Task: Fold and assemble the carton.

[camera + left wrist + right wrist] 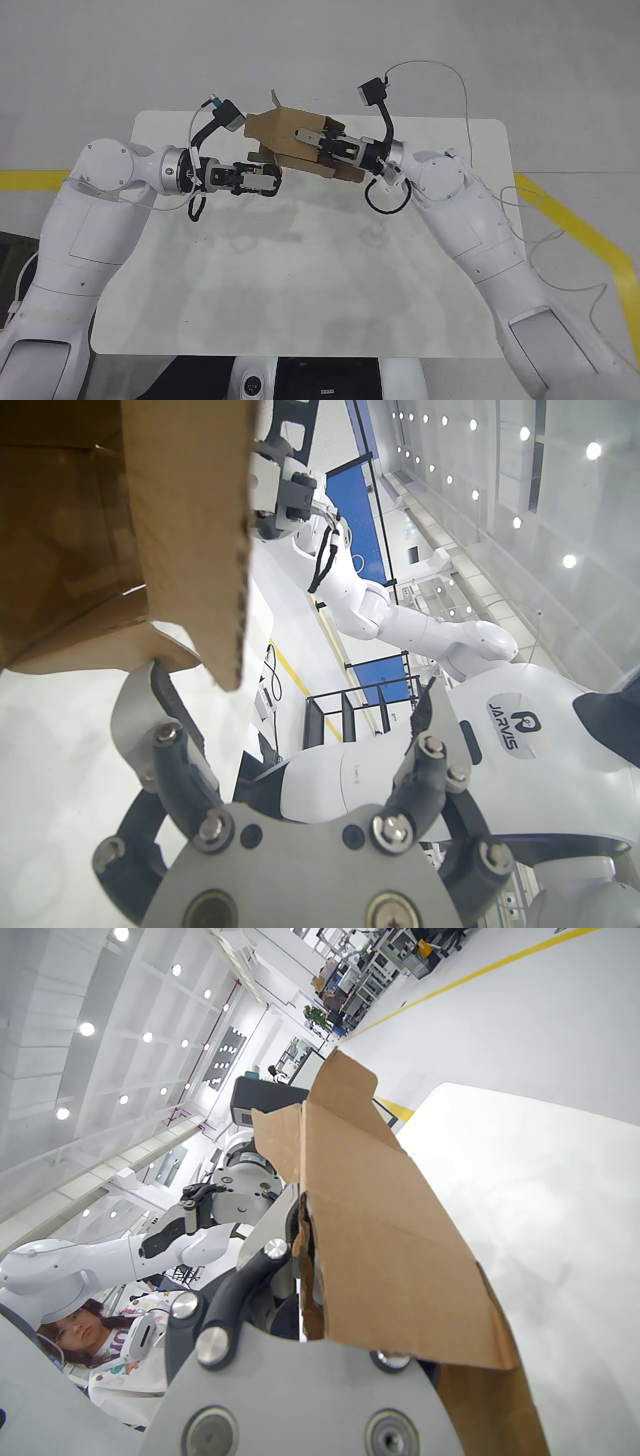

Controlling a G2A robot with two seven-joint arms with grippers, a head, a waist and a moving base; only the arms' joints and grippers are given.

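Carton at far edge of table, flaps partly unfolded. Right gripper pinching carton wall. Left gripper spread wide, one fingertip touching carton's lower flap.

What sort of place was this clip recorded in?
Probably a large lab or workshop hall: a high ceiling with rows of spotlights, a yellow line on the floor, and equipment racks beyond the white table and carton.

Brown carton, part-folded, flaps splayed, in R claw
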